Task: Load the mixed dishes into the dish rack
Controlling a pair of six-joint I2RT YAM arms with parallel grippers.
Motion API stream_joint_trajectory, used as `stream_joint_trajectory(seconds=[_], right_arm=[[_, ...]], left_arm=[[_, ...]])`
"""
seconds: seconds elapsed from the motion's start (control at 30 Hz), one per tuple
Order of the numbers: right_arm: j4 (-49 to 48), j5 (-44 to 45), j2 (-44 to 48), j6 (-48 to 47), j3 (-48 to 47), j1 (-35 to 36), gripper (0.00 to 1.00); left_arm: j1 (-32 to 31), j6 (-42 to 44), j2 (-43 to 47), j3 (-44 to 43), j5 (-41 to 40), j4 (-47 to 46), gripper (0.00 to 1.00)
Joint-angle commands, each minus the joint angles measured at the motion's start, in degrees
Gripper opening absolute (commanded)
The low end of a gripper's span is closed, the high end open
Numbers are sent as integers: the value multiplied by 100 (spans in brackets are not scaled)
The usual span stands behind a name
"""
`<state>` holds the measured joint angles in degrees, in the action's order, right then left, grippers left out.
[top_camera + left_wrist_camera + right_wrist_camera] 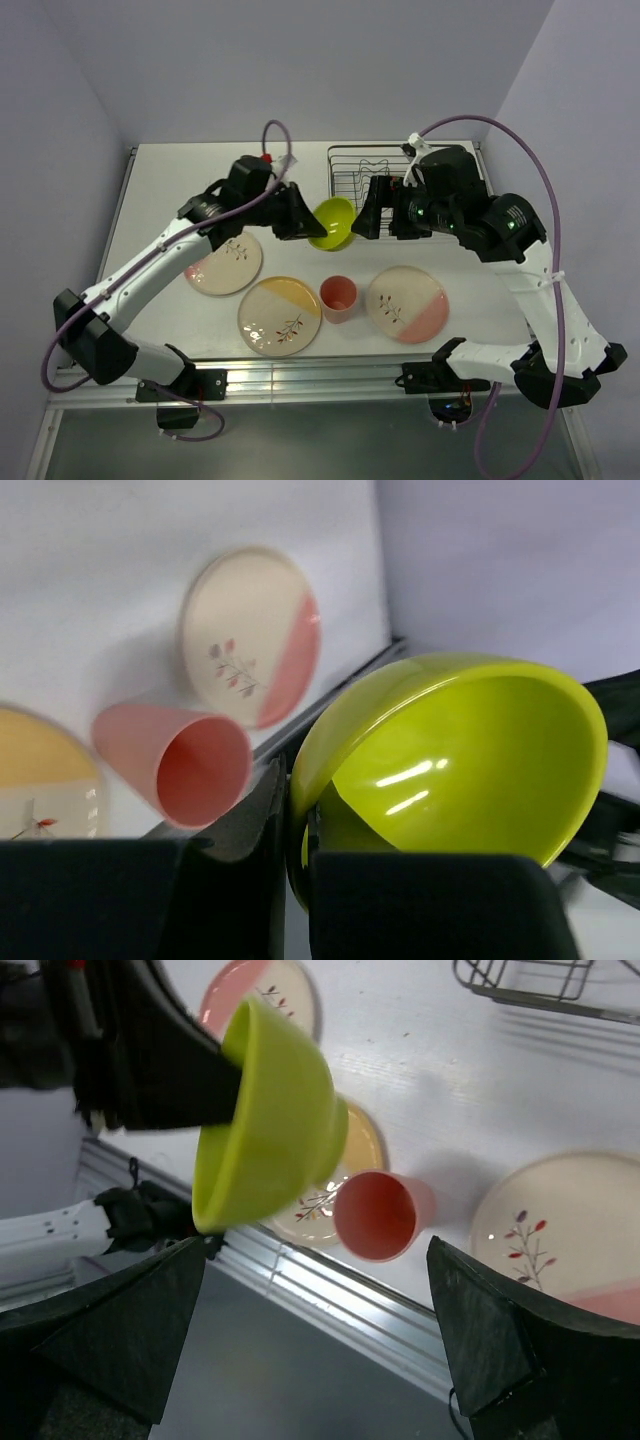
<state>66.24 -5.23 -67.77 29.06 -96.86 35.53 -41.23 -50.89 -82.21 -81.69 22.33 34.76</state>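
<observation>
The lime-green bowl (334,223) hangs tilted above the table, and my left gripper (308,225) is shut on its rim. In the left wrist view the fingers pinch the bowl (470,750) wall at the left gripper (300,825). My right gripper (385,214) stands open just right of the bowl, holding nothing. Its wrist view shows the bowl (270,1120) ahead of the wide jaws of the right gripper (320,1330). The pink cup (339,298) stands between a yellow-segment plate (280,315) and a pink-segment plate (406,303). Another pink-segment plate (224,263) lies under the left arm. The grey wire dish rack (352,168) sits at the back.
The table's metal front rail (320,375) runs below the plates. White walls close in the back and both sides. The right arm's body covers the rack's right half.
</observation>
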Motion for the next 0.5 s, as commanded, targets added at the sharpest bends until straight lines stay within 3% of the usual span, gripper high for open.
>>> stream_joint_trajectory(seconds=[0.0,0.17,0.3,0.47], right_arm=[[-93,-749,307,-32,-106,-151,100],[-1059,-2144,580,222,377,-450,100],[-1762,-2693,738,556,755,-538,100],[-2238,-2553,783,803,1037,-573,100]], left_arm=[[615,-1420,592,1081,2122,-2918,0],[687,-3424,637,1980,2697,-5981,0],[687,-4638,566,2613,2645,-7724,0],[599,-5062,496,2702,2496,-8135,0]])
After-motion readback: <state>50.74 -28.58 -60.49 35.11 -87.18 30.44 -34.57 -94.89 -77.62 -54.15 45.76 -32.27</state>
